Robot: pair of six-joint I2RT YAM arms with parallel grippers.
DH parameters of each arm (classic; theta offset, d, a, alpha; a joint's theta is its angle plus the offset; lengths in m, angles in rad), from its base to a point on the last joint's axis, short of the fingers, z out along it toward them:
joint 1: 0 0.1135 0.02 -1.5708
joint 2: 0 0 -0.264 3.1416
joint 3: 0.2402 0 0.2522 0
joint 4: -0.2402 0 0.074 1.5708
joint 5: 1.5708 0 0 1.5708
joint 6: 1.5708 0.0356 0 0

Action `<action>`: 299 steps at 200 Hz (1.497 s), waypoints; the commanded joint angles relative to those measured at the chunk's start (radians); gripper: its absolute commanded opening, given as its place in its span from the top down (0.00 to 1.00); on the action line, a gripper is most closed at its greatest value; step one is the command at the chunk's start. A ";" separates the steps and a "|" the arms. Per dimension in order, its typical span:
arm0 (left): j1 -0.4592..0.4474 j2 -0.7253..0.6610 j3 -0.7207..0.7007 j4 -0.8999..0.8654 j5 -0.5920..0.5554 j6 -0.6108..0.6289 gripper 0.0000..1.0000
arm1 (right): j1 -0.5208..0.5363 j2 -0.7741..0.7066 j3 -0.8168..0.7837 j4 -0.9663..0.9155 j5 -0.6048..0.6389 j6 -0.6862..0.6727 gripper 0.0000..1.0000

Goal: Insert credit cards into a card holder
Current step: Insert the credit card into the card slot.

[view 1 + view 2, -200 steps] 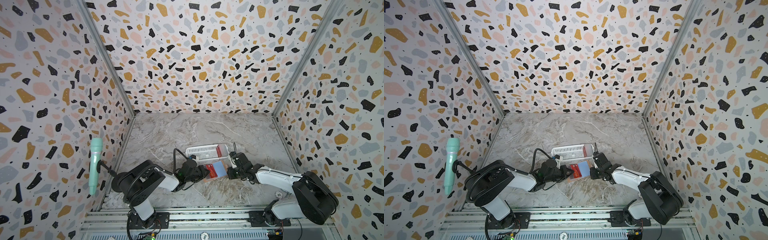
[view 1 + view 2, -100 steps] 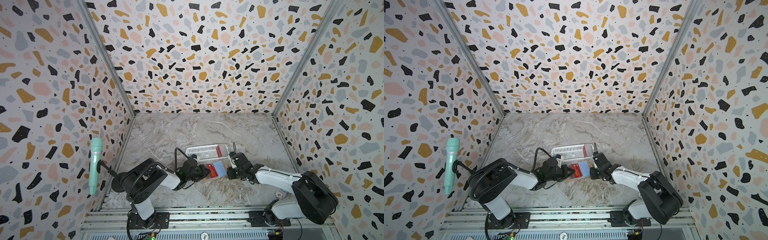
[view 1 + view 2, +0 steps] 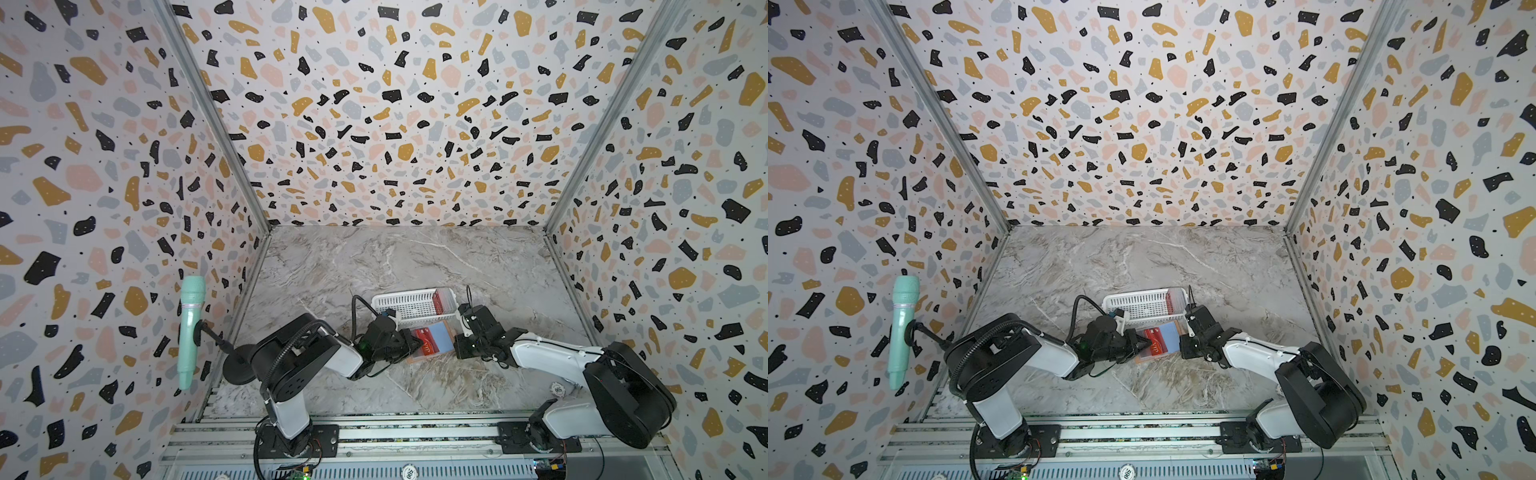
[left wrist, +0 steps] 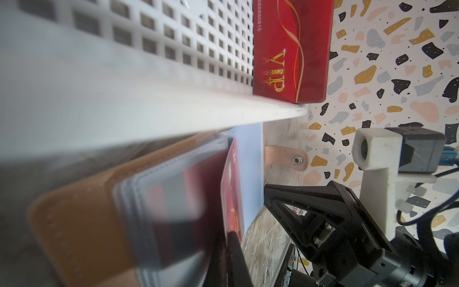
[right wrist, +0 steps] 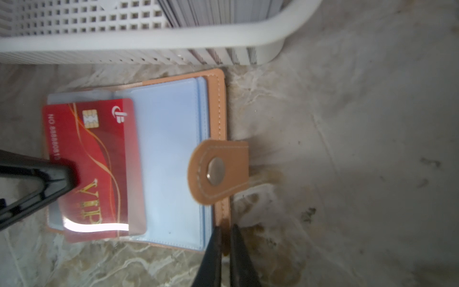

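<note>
Left gripper [image 5: 70, 179] is clamped tight on a red card [image 5: 99, 154], gripping its outer long edge near the middle, by the printed number. The card's other long edge is under a clear sleeve of the card holder [image 5: 171, 149] – partway in, most of its face still outside. It sits a little skewed, and one near corner overhangs the holder's edge above the marble table [image 5: 347, 149].

Right gripper [image 5: 224, 248] has its jaws almost together with only a thin slit between them. The holder's tan stitched border sits in that slit, so it is pinched on the near corner of the cover, on the side away from the card.

The holder lies open and flat, pale blue pages up. Its tan strap [image 5: 216, 171] with the round snap sticks up past the holder's edge, not touching the card.

A white slotted basket [image 5: 149, 39] stands just beside the holder's far edge – whether they touch I can't tell. In the left wrist view its blurred rim [image 4: 124, 109] blocks much of the frame. A stack of red cards [image 4: 285, 49] stands on edge at the end of the basket nearer the right arm.

In both top views the two grippers [image 3: 415, 343] [image 3: 1181, 349] face each other across the holder [image 3: 440, 336], low over the table in front of the basket [image 3: 1138, 307].

A mint-green microphone [image 3: 189, 328] hangs on a stand by the left wall, well apart from all this.
</note>
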 commanded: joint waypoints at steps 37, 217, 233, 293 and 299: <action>0.000 0.037 0.053 -0.075 0.022 0.021 1.00 | 0.021 0.036 0.010 -0.005 0.007 0.003 0.90; -0.001 0.031 0.286 -0.557 -0.052 0.258 0.72 | 0.058 0.045 0.024 0.004 0.005 0.002 0.90; -0.002 0.033 0.303 -0.621 -0.059 0.280 0.70 | 0.059 0.043 0.024 0.002 0.007 0.003 0.90; -0.002 0.005 0.319 -0.761 -0.160 0.324 0.65 | 0.061 0.045 0.026 0.002 0.012 0.007 0.90; -0.002 0.005 0.322 -0.772 -0.167 0.327 0.65 | 0.062 0.047 0.026 0.003 0.012 0.007 0.90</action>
